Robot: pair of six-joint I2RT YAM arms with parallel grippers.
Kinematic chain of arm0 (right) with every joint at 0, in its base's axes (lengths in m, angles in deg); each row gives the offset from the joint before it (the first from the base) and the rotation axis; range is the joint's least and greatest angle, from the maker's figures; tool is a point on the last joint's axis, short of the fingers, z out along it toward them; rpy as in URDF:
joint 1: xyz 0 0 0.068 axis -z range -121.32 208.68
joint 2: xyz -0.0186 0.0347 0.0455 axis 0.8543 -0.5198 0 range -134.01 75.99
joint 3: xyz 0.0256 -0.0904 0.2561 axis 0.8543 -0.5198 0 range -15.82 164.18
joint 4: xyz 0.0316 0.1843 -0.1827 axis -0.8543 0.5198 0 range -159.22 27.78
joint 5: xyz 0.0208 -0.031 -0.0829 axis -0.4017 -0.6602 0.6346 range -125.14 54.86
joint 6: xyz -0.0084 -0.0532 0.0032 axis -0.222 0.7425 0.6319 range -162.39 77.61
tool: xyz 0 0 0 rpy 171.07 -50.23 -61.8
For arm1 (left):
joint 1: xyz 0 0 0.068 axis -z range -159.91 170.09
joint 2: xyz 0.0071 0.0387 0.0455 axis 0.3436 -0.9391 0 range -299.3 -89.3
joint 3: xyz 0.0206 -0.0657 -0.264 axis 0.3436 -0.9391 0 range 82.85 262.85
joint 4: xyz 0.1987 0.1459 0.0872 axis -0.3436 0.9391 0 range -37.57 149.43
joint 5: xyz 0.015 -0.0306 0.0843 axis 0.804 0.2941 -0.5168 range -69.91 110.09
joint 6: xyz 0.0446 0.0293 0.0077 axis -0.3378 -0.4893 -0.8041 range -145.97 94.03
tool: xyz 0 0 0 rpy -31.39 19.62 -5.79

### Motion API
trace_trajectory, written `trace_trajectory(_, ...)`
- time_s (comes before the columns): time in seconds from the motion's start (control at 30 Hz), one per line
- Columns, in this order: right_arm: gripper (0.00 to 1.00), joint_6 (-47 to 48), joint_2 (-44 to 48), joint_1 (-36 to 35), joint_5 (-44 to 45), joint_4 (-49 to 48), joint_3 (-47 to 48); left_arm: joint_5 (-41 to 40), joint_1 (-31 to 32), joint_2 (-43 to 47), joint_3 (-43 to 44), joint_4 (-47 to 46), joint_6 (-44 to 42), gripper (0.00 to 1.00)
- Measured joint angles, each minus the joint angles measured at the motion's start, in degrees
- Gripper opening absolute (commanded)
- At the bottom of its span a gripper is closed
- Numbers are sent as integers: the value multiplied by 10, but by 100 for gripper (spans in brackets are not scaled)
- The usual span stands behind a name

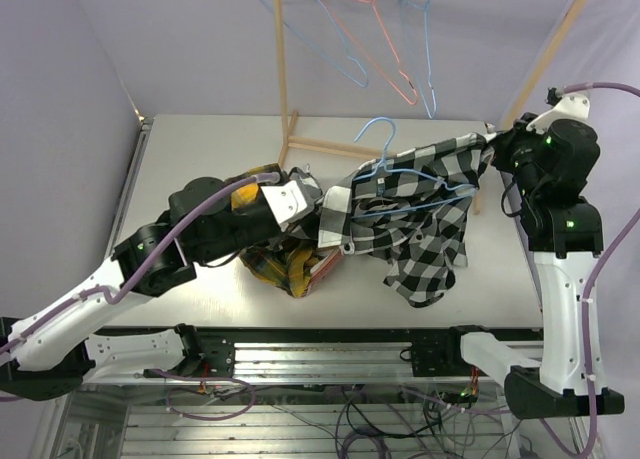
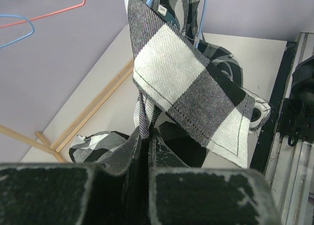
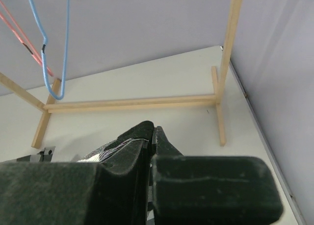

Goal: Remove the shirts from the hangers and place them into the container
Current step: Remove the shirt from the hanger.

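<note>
A black-and-white checked shirt (image 1: 425,229) hangs stretched between my two grippers above the table, still on a light blue hanger (image 1: 381,162) whose hook sticks up behind it. At the shirt's left edge my left gripper (image 1: 318,207) is shut on the cloth; the left wrist view shows the fabric (image 2: 181,73) pinched at the gripper (image 2: 144,137). The right gripper (image 1: 497,142) is shut on the shirt's right end, with a strip of cloth (image 3: 98,154) beside its tips (image 3: 153,129). Under the left arm, a yellow-and-black plaid shirt (image 1: 275,264) covers most of the pink container (image 1: 326,266).
A wooden rack (image 1: 281,69) stands at the back of the table with its base rails (image 3: 132,103) on the tabletop. On its top bar hang bare hangers, a pink-red one (image 1: 385,64) among light blue ones (image 1: 330,44). The table's front edge has a metal rail (image 1: 320,354).
</note>
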Motion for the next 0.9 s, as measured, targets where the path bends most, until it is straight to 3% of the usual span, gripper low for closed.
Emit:
trace_trajectory(0.17,0,3,35,6,20,9,-31,0,0,-39,12,-14,-14,7)
trace_trajectory(0.23,14,4,48,7,27,14,-42,0,0,-67,27,-18,-22,7)
trace_trajectory(0.3,39,5,64,7,34,23,-50,0,0,-92,39,-23,-31,7)
trace_trajectory(0.37,50,4,77,7,41,32,-52,0,0,-109,42,-28,-37,7)
trace_trajectory(0.6,55,6,134,8,34,43,-26,5,0,-128,42,-31,-46,7)
trace_trajectory(0.9,55,6,149,9,-75,56,-21,32,0,-127,71,-35,-45,7)
